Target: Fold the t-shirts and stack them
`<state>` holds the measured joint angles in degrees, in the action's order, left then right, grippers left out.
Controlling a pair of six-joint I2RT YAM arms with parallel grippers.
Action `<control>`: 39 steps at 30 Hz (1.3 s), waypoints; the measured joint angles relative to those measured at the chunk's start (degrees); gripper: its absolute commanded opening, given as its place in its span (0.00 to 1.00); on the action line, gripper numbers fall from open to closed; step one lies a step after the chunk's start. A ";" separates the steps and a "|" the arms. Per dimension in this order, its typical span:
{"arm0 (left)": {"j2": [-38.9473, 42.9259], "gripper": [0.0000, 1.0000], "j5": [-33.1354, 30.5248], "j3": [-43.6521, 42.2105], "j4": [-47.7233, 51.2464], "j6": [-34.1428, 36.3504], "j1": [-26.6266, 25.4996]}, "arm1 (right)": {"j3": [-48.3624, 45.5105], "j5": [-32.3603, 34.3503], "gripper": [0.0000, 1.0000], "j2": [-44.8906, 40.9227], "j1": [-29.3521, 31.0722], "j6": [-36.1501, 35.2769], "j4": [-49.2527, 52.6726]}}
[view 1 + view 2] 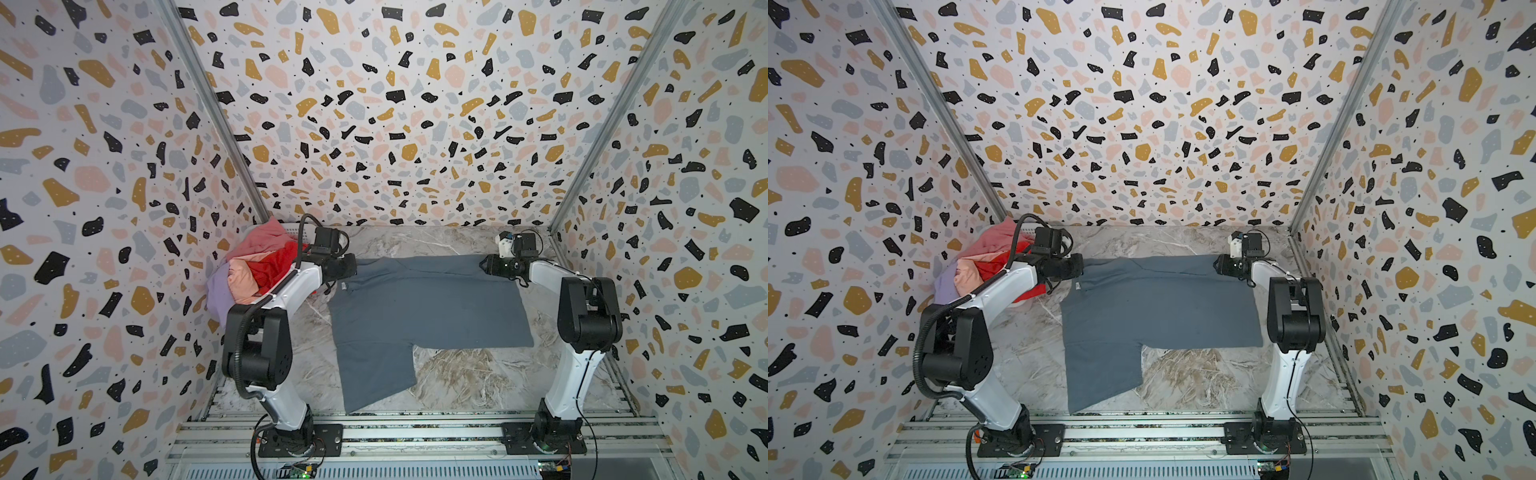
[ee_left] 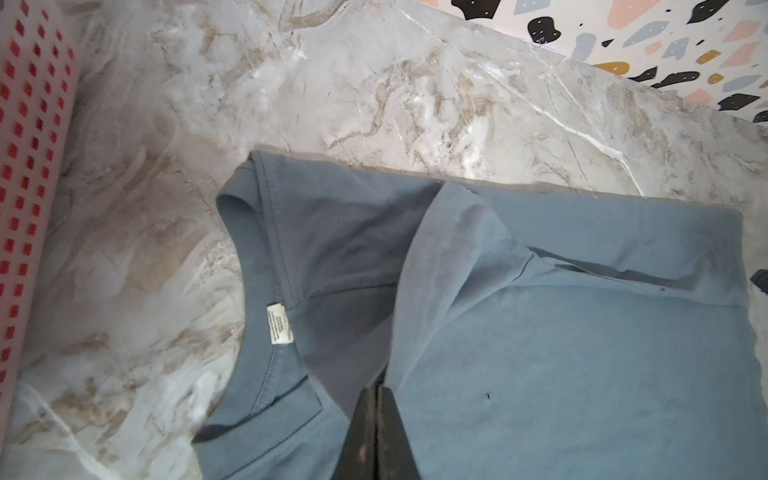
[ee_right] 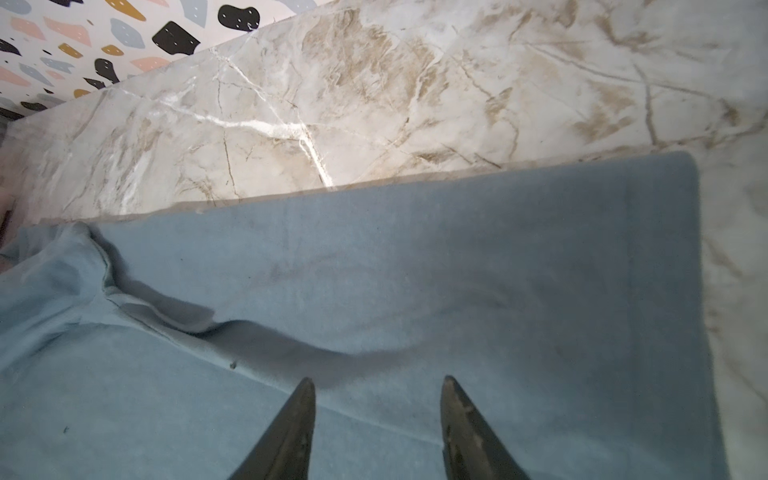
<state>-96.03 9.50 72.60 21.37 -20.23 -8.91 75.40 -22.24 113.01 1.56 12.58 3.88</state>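
Lying flat on the marble table (image 1: pixel 457 374), the limp, light slate grey-blue t-shirt (image 1: pixel 428 303) wants gripping at its edges; the left gripper (image 2: pixel 380 395) pinches a fold near the collar, while the right gripper (image 3: pixel 378 380) hovers spread.

Bright even light, soft shadows, warped edges, hazy wrist views

Terrazzo-print walls (image 1: pixel 374 104), grey marble tabletop (image 1: pixel 457 374)

Top cams high, facing down; wrist cams close, sharing shirt (image 2: pixel 582 353) (image 3: pixel 498 270).
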 measured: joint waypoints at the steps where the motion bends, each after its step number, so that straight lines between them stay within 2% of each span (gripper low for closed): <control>1: 1.01 0.00 0.48 -0.52 0.07 -0.20 -0.02 | -0.61 0.02 0.49 -0.46 0.00 0.00 -0.13; 12: 7.78 0.00 1.81 -6.05 2.91 0.24 -0.17 | -6.56 0.87 0.49 -3.63 0.00 0.44 -1.07; 19: 10.64 0.00 4.28 -10.27 10.82 5.60 -0.28 | -7.65 1.57 0.49 -4.44 0.00 0.46 -1.55; 21: 10.69 0.06 4.37 -10.97 14.32 7.76 -0.66 | -7.65 2.01 0.49 -4.59 0.00 0.44 -1.55; 23: 10.60 0.16 3.63 -11.02 16.33 9.11 -0.96 | -7.65 2.40 0.50 -4.90 0.00 0.44 -1.53; 24: 10.32 0.16 3.45 -10.71 16.68 9.18 -1.14 | -7.65 2.51 0.49 -4.98 0.00 0.44 -1.51; 26: 8.55 0.19 3.50 -8.83 16.87 9.09 -1.51 | -7.65 2.62 0.50 -5.01 0.00 0.42 -1.44; 29: 2.95 0.30 2.99 -3.21 14.64 8.33 -2.82 | -7.69 2.84 0.49 -5.01 0.00 0.44 -1.16; 39: -20.61 0.45 1.99 18.82 2.73 1.27 -8.02 | -9.51 3.19 0.49 -4.98 0.00 1.14 -1.11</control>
<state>-116.64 11.49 91.42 24.10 -18.96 -16.93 65.89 -19.05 108.03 1.56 13.72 2.76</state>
